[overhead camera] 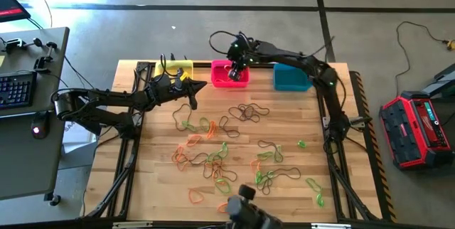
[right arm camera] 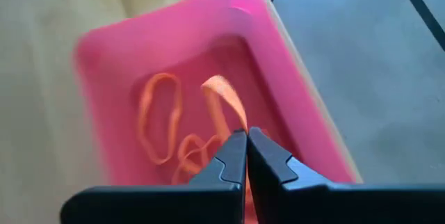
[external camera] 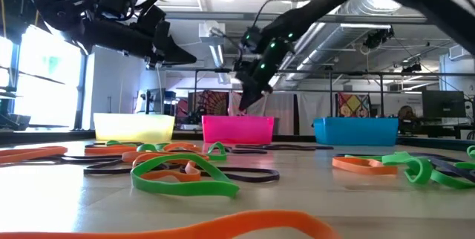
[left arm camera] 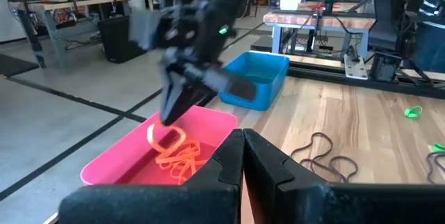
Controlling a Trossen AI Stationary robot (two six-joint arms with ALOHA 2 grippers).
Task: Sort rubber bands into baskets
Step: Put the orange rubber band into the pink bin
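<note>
Wooden desk (overhead camera: 156, 186) carries scattered rubber bands (overhead camera: 220, 159). Right gripper (right arm camera: 246, 135) hangs over the pink basket (overhead camera: 220, 80), clenched on an orange band (right arm camera: 224, 102); more orange bands lie inside that basket. Left gripper (overhead camera: 202, 84) clenched, empty, just beside the pink basket, near the yellow basket (overhead camera: 165, 67).

A wooden table (overhead camera: 156, 179) carries three baskets in a row along its far edge: yellow (overhead camera: 175, 67), pink (overhead camera: 229, 75), blue (overhead camera: 291, 78). Green, orange and dark rubber bands (overhead camera: 220, 158) lie scattered over the middle and near part of the table
</note>
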